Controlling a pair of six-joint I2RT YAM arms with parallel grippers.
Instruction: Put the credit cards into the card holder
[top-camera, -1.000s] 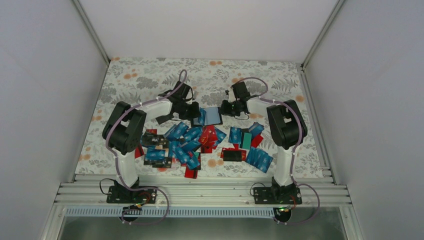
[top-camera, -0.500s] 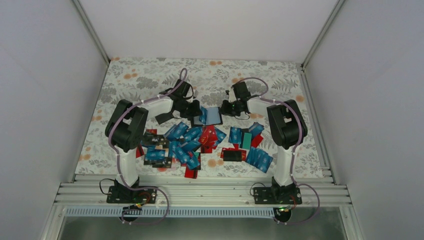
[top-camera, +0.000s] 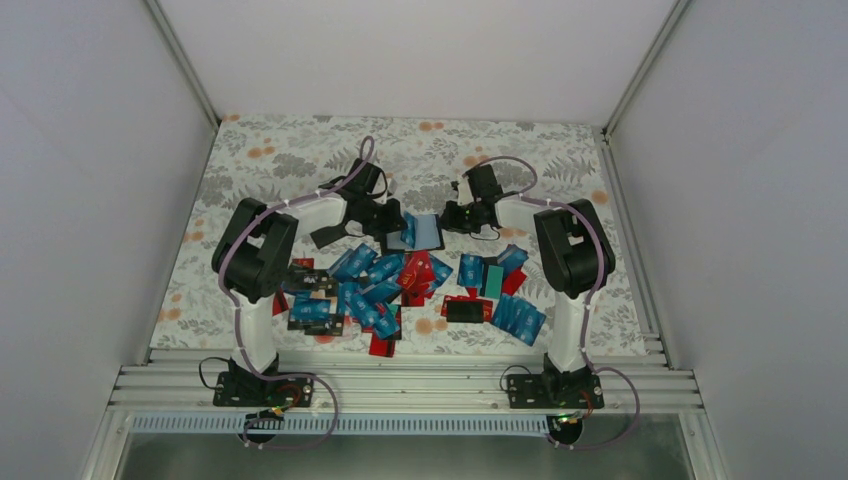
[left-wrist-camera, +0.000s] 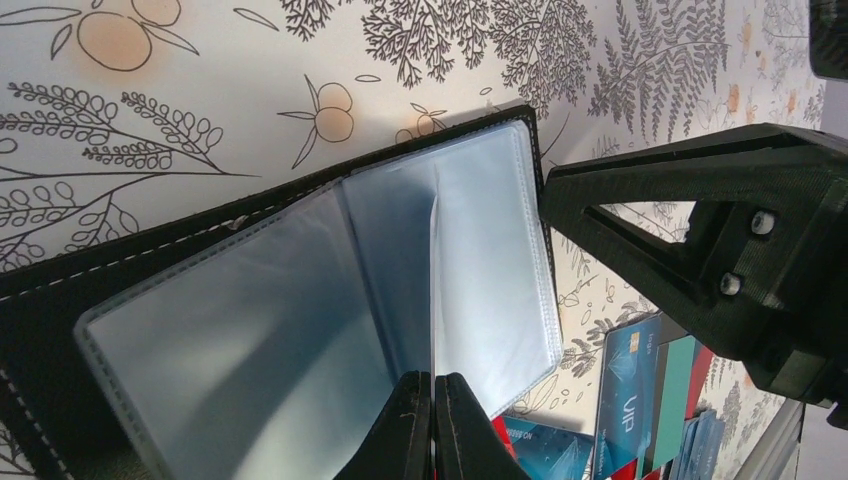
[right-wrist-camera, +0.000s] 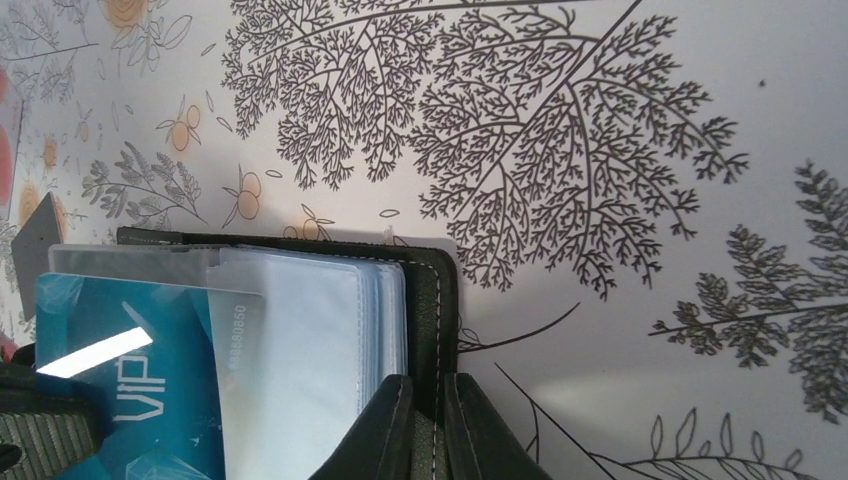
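Open card holder (top-camera: 418, 232), at twelve o'clock of the scattered credit cards (top-camera: 385, 290): right gripper (right-wrist-camera: 425, 425) pinches its cover edge, left gripper (left-wrist-camera: 432, 420) pinches one blue VIP card (right-wrist-camera: 130, 410) at the clear sleeves (right-wrist-camera: 300, 340); the heap apparently awaits loading.

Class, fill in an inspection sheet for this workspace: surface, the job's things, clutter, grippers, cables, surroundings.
surface: floral tablecloth, lying flat, partly covered by cards.
job's things: card holder lies open, clear sleeves showing; credit cards, mostly blue and red, heaped nearer the arm bases; one blue card is at the holder's sleeves.
clutter: nothing seen.
grippers: left gripper shut on the blue card; right gripper shut on the card holder's black cover edge.
cables: purplish cables loop along both arms.
surroundings: plain white walls; metal rails at the near edge.
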